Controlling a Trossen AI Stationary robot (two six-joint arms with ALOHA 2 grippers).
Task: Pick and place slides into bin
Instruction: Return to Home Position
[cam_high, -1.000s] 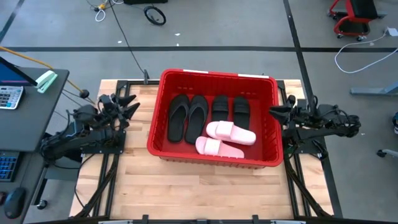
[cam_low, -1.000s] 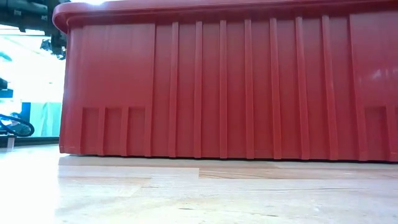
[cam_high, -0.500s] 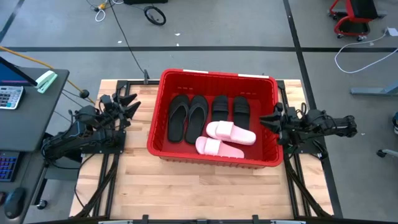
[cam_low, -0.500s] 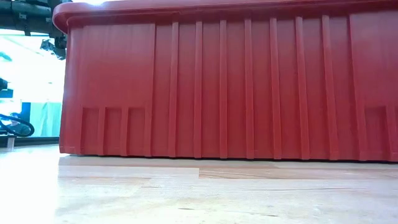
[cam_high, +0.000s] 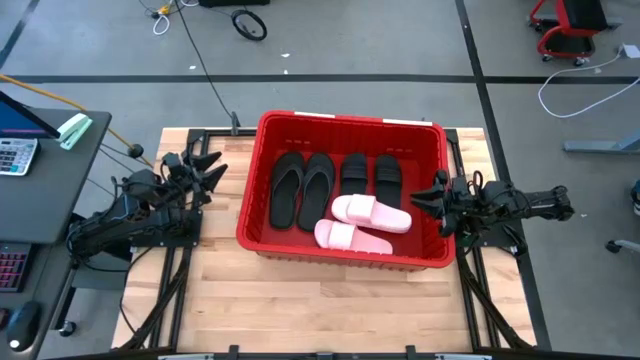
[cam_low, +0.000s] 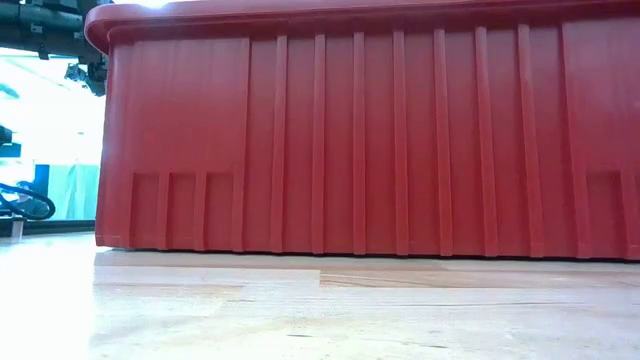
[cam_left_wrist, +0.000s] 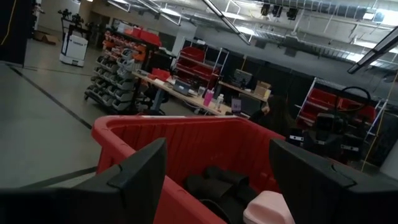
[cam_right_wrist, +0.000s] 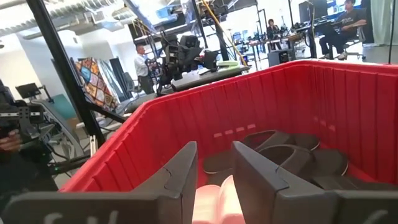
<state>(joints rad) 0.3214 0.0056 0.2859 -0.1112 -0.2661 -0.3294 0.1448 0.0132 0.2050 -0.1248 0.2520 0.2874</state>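
Right gripper (cam_high: 424, 195) has crept left over bin's (cam_high: 350, 123) right rim, narrow gap, empty; left gripper (cam_high: 212, 168) unmoved mid-left, wide open, empty; slides (cam_high: 318, 190) in bin, ctr; low view: bin wall hides them.

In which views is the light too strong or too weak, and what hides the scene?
Low view: the bin fills most of the picture; the room left of it is washed out, with glare on the rim. Left wrist view: a dim hall, the open left pincer only dark shapes. Right wrist view: strong ceiling light above the bin. High view: even light, the slides well lit.
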